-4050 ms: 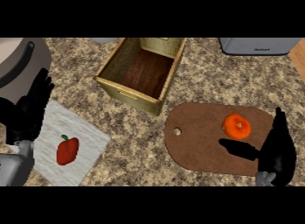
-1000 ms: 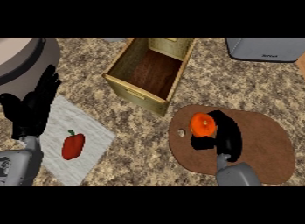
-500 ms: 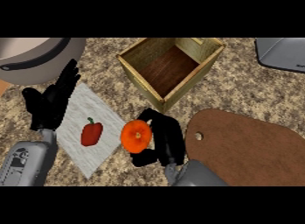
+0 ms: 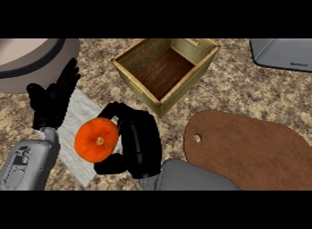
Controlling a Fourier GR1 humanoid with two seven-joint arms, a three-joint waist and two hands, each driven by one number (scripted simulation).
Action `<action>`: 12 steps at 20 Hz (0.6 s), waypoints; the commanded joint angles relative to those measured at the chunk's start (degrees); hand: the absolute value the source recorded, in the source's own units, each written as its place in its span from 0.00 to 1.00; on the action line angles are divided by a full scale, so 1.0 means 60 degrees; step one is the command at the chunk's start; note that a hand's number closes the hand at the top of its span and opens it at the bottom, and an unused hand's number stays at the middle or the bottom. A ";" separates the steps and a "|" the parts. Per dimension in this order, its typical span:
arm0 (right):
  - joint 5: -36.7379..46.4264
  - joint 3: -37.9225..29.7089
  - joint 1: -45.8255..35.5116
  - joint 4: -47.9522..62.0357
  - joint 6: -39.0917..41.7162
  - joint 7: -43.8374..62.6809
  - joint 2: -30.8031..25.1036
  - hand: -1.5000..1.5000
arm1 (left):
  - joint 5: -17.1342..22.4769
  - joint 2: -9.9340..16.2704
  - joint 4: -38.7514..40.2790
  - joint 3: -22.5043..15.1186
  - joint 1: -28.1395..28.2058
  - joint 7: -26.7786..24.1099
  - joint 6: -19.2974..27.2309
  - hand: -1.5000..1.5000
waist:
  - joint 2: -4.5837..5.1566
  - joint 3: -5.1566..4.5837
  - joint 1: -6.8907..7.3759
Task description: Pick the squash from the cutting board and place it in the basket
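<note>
My right hand (image 4: 140, 141) is curled round the orange squash (image 4: 95, 139), holding it above the counter at lower centre-left. The squash is off the brown cutting board (image 4: 250, 150), which lies bare at the right. The wooden basket (image 4: 166, 67), an open box with a dark floor, stands up and to the right of the squash, its near corner just beyond my fingers. My left hand (image 4: 52, 100) rests open at the left, fingers pointing up.
A white cloth (image 4: 79, 112) lies under the held squash and my left hand. A large grey bowl (image 4: 26, 60) fills the upper left corner. A grey appliance (image 4: 290, 53) sits at the upper right. The counter is speckled stone.
My right hand has carried the squash off the cutting board, leftwards to below the basket's near corner. The view has shifted, and the red pepper on the cloth is now hidden.
</note>
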 commanded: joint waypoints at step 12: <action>-0.0211 -0.1540 -0.5485 0.2477 -0.1590 0.3725 0.0027 1.00 | -0.0173 0.0007 0.0368 0.0205 -0.0151 -0.0112 0.0284 0.50 | -0.0029 -0.0036 -0.0317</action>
